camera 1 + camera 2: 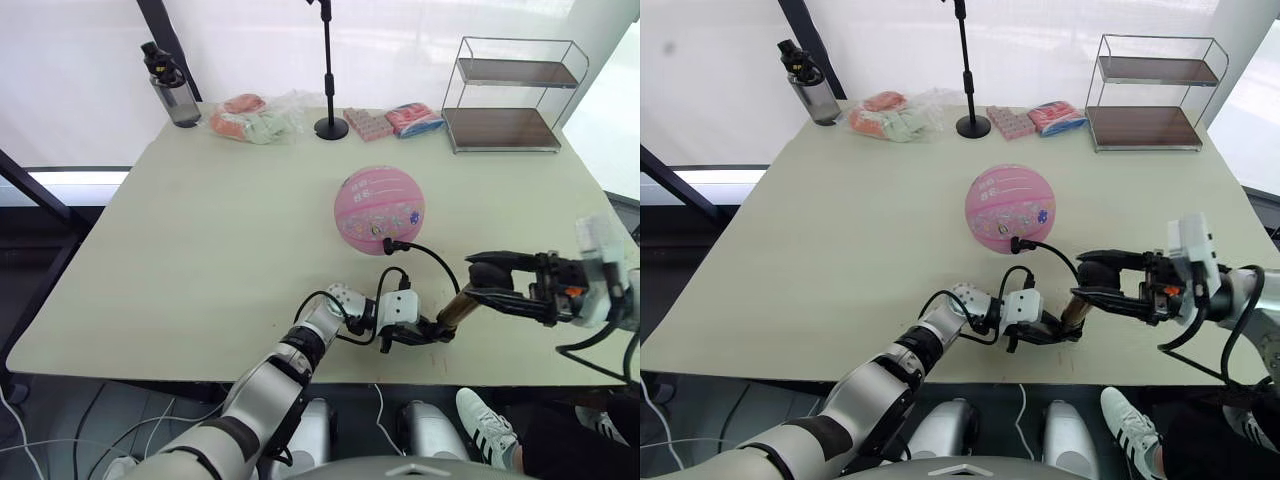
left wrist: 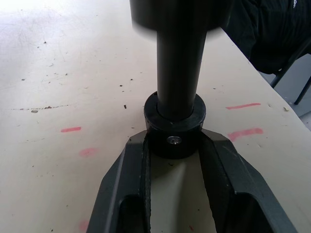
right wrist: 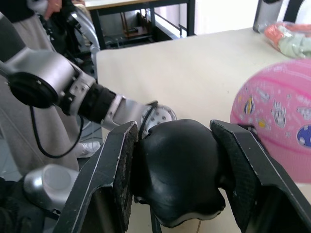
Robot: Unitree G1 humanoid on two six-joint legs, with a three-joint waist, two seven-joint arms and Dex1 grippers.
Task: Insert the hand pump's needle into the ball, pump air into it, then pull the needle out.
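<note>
The pink ball rests at mid-table. The hand pump's gold cylinder stands tilted near the front edge. My left gripper is shut on its black bottom end cap, a finger on each side. My right gripper is shut on the black T-handle at the upper end. The thin black hose loops from the pump to the ball. The needle's black fitting sits against the ball's lower front, and the pin itself is hidden.
Along the far edge stand a water bottle, a clear bag of soft items, a black stand, pink packets and a wire shelf. A person's shoe shows below the table's front edge.
</note>
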